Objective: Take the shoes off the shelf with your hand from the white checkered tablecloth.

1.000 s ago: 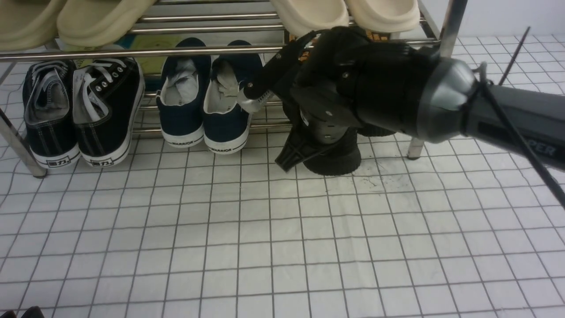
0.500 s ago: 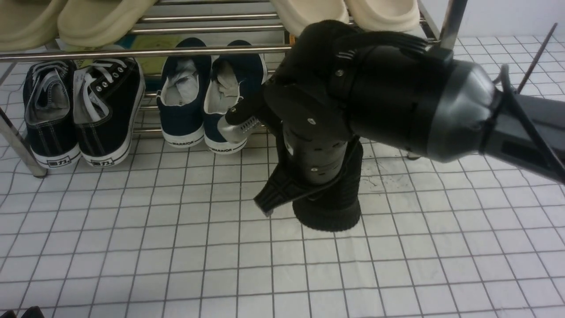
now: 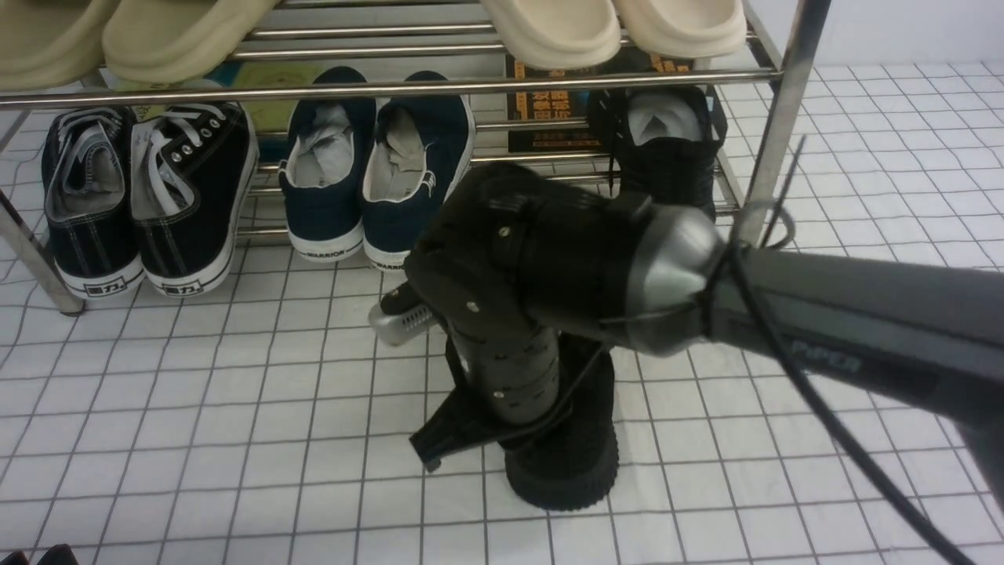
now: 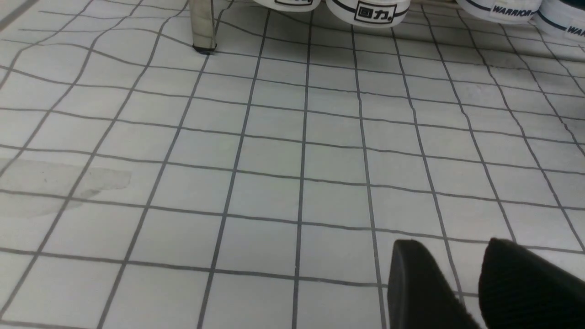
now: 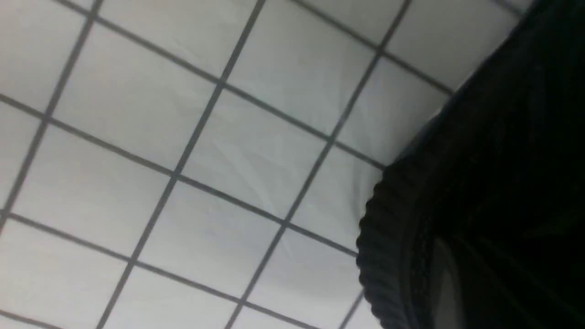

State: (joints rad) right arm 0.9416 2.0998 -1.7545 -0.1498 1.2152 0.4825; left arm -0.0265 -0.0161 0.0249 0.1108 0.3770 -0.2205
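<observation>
Jaws, right arm: the right gripper point(image 3: 490, 443) is pinching the held sneaker point(image 3: 572, 467) from above. The gripper's flat black body point(image 3: 439, 435) is showing outside the shoe's left flank, while the fingers are hiding behind the wrist.
Jaws, left arm: the left gripper point(image 4: 450, 246) is hovering low at the near left corner, its jaws standing slightly apart with only bare cloth showing between them.
Held sneaker: it is sitting clear of the rack, out in front of it near the middle of the tabletop, ridged sole downward. In the right wrist view its sole edge point(image 5: 393, 237) is filling one side of the picture, and whether it is touching the cloth cannot be told.
Other sneaker point(image 3: 663, 149): it is resting on the lower tier at the right end, toe pointing back, white paper showing inside.
Shelf point(image 3: 773, 133): its chrome legs are standing on the white checkered tablecloth point(image 3: 235, 431), which is covering the tabletop.
Navy slip-ons point(image 3: 376, 188): they are sitting side by side on the lower tier, just left of the right arm point(image 3: 863, 337).
Black canvas sneakers point(image 3: 149, 196): they are occupying the left end of the same tier, white laces loose.
Cream slippers point(image 3: 549, 27): they are lying on the upper bars.
</observation>
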